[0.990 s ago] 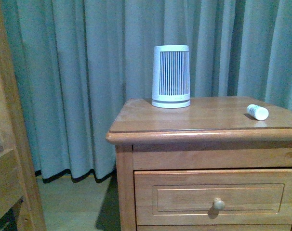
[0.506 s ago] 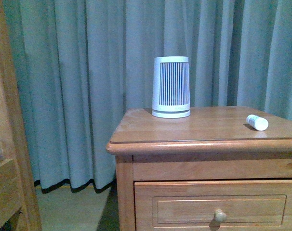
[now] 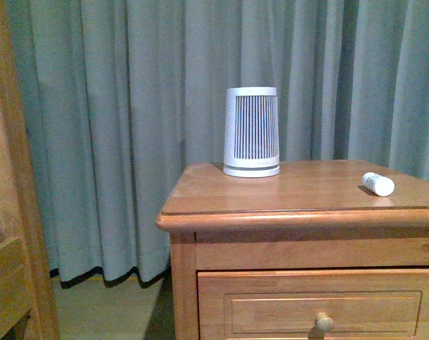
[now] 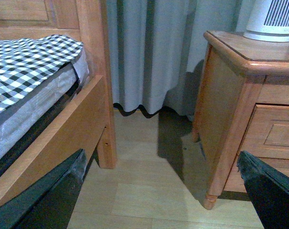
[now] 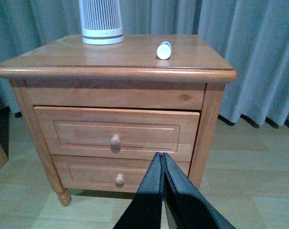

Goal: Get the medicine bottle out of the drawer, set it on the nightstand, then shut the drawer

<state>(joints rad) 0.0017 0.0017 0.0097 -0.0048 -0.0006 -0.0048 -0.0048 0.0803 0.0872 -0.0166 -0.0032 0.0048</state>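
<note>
The medicine bottle (image 3: 378, 183), a small white cylinder, lies on its side near the right edge of the nightstand (image 3: 221, 212) top; nothing holds it. The right wrist view shows the medicine bottle (image 5: 164, 49) lying there too. The drawer (image 5: 116, 133), the upper one with a round knob (image 5: 115, 141), looks pushed in. My right gripper (image 5: 161, 155) is shut and empty, low in front of the nightstand's right side and clear of the drawer. My left gripper (image 4: 161, 191) is open over the floor between bed and nightstand. Neither arm shows in the front view.
A tall white device with dark slats (image 3: 251, 132) stands at the back of the nightstand top. A bed with a checked cover (image 4: 30, 62) and its wooden post (image 4: 94, 71) stand to the left. Grey curtains (image 3: 129, 106) hang behind. A lower drawer (image 5: 118, 177) sits under the upper one.
The front view has shifted upward, so the nightstand sits lower in the picture. The bottle and the slatted device have stayed where they were on the top.
</note>
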